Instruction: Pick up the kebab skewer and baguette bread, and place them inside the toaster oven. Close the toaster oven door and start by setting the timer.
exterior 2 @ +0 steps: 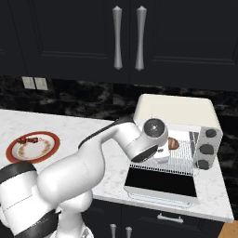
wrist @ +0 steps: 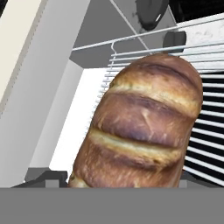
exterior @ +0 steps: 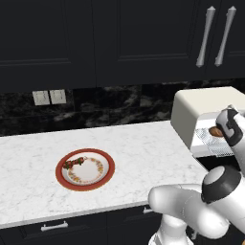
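Baguette bread (wrist: 140,127) looms right against the hand camera, lying on the wire rack (wrist: 205,109) inside the toaster oven (exterior 2: 179,111), its near end between the jaws of the gripper (exterior 2: 162,155), which stand spread at either side of the loaf; whether they touch the crust I cannot tell. At six o'clock from the rack the toaster oven door (exterior 2: 160,181) hangs folded down and open over the tabletop (exterior: 139,148). Well off at nine o'clock, the kebab skewer (exterior: 74,163) lies on the red-rimmed plate (exterior: 107,174), at its ten o'clock edge.
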Controlling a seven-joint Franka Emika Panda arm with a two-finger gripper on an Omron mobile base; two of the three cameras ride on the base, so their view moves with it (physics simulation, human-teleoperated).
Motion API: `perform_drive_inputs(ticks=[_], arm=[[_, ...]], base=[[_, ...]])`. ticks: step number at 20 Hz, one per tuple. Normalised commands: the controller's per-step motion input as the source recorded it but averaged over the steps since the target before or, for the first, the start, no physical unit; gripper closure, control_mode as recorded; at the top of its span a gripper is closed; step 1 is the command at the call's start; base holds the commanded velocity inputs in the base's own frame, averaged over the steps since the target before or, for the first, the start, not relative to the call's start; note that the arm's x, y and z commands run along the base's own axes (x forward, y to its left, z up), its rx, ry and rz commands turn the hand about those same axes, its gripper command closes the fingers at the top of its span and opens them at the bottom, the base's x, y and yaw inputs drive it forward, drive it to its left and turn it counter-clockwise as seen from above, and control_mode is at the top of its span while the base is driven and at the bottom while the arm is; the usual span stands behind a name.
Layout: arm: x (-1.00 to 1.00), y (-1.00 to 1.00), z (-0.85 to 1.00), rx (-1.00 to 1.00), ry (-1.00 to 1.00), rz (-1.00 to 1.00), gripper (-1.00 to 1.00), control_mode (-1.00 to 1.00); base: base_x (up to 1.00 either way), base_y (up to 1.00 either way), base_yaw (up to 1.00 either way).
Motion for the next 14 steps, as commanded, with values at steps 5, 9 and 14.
perform_drive_inputs(ticks=[5,9,14], arm=[[0.22,0.00,-0.14,0.00,0.00,0.00,1.00,-1.00],[0.20,0.00,-0.15,0.00,0.00,0.00,1.00,-1.00],[0.20,0.00,-0.13,0.00,0.00,0.00,1.00,-1.00]], base=[[0.00,0.00,0.00],[0.00,0.00,0.00],[0.00,0.00,0.00]])
